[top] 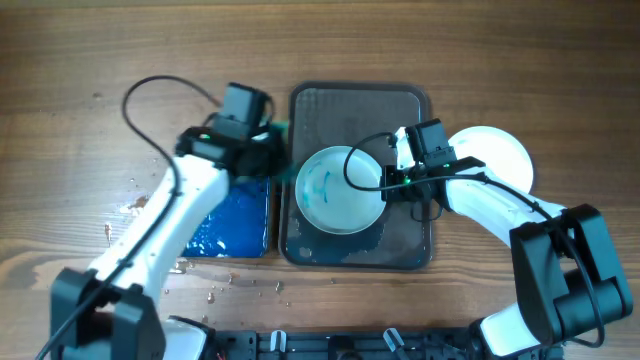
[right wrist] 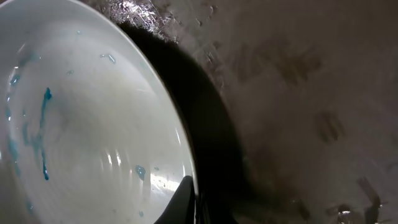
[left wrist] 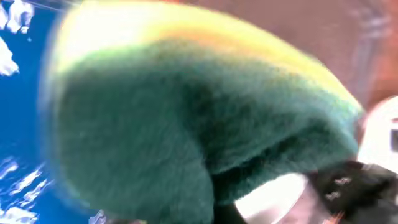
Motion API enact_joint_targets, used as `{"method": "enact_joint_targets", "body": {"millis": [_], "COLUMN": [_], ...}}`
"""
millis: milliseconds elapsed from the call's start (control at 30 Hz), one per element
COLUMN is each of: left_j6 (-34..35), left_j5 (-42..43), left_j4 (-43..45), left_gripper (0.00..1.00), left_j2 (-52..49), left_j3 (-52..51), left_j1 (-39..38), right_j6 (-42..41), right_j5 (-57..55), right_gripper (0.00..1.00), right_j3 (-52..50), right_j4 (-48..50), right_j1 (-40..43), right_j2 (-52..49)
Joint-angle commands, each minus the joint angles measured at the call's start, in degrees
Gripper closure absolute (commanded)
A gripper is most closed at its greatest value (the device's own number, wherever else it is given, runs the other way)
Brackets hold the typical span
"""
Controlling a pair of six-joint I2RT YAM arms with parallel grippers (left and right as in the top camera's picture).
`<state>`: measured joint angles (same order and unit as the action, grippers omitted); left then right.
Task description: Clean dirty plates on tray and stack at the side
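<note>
Wood-grain table (top: 80,60) fills the overhead view, with the grey tray (top: 410,110) at its middle. The right gripper (top: 392,180) is clamped on the near rim of a plate (top: 335,200); from the wrist one dark finger (right wrist: 183,202) shows pressed on the inside of that rim, and the blue-smeared bowl of the plate spreads away ahead of it. The plate sits over the tray, casting a dark shadow on the mottled surface beside the finger. Behind this gripper, under its arm and off the tray, lies a second plate (top: 500,150). The left gripper (top: 278,150) holds a green-and-yellow sponge (left wrist: 186,124) that fills its wrist view (blurred, the fingers hidden behind it), just short of the tray's edge. A wet blue tray (top: 235,225) lies below and behind this gripper
</note>
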<state>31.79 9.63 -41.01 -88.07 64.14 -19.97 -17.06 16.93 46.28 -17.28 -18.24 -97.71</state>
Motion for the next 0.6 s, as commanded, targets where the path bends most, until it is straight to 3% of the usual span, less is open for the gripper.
{"method": "enact_joint_targets", "body": {"millis": [0,167,300,400,567], "left_j6": [6.69,17.7,25.68,22.53,13.03], "left_j5": [6.84,9.44,5.18,-2.14,-1.88], "left_j4": [10.43,17.22,10.56,1.73,-2.89], "left_gripper": [0.96,0.96,0.96,0.96,0.96], "left_j2": [-7.74,-22.71,-25.73,-25.73,-25.73], "left_j3": [0.74,0.74,0.85,1.14,1.14], "left_j1": [-7.28,-10.6,-6.43,-2.21,-0.44], "right_j6": [-1.36,-1.33,-1.38,-1.36,-1.36], "right_j5": [-1.7,-1.68,-1.68,-1.68,-1.68], "right_gripper": [0.96,0.95,0.95,0.95,0.95], "right_j3": [-1.66,-1.66,-1.66,-1.66,-1.66], "right_j4": [-1.99,-2.05,-2.49,-2.51,-2.49], "right_j1": [-0.33,-0.33,-0.33,-0.33,-0.33], "right_j2": [-2.69,-2.69,-2.69,-2.69,-2.69]}}
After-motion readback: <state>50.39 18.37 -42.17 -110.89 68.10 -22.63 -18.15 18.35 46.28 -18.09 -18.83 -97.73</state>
